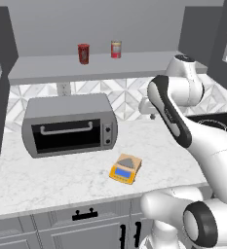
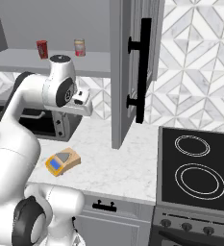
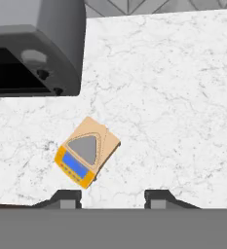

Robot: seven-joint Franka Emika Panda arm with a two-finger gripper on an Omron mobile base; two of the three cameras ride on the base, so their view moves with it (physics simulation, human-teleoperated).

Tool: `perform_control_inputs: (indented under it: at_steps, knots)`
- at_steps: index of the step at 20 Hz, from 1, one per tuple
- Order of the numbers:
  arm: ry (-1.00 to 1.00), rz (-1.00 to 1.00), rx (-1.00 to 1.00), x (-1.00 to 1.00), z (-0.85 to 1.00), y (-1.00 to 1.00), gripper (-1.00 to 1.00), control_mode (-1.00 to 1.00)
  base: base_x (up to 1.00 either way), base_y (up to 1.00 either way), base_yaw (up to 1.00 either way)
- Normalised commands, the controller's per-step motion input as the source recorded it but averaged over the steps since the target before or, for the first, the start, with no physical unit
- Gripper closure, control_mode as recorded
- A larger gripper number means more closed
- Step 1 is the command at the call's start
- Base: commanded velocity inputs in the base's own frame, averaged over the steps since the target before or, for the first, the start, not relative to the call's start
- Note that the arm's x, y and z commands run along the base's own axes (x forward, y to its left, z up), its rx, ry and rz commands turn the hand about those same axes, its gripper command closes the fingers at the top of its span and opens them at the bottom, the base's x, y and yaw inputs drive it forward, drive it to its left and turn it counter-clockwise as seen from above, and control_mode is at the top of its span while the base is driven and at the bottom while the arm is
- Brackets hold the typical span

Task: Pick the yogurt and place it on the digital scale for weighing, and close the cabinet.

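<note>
The gripper [image 3: 112,199] hangs above the marble counter [image 1: 47,177] with its fingers spread open on nothing. Nearest, the digital scale [image 1: 125,168] lies flat in front of the toaster oven [image 1: 68,125], its plate bare. The yogurt [image 1: 84,53] stands above the toaster oven on the open cabinet shelf [image 1: 61,68], with a red can [image 1: 116,49] just beside it. Reaching up there, the open fingers could knock the cup over or catch the can. The cabinet door [image 2: 132,67] stands open beside the stove [image 2: 200,168], so the arm could strike it.
</note>
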Motion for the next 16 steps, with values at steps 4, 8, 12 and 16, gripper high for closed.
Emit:
perform_control_inputs:
  at_steps: [4,8,12,16]
  knots:
    - [-0.05,0.02,0.0,-0.41,0.0,0.0,-1.0,-1.0,0.0,0.0,0.0]
    - [-0.36,0.09,0.0,-0.82,0.06,0.04,-1.0,-1.0,0.0,0.0,0.0]
    - [-0.38,0.1,0.05,-0.47,0.32,0.0,-1.0,-1.0,0.0,0.0,0.0]
    - [-0.3,0.1,0.06,-0.21,0.52,0.14,-1.0,-1.0,0.0,0.0,0.0]
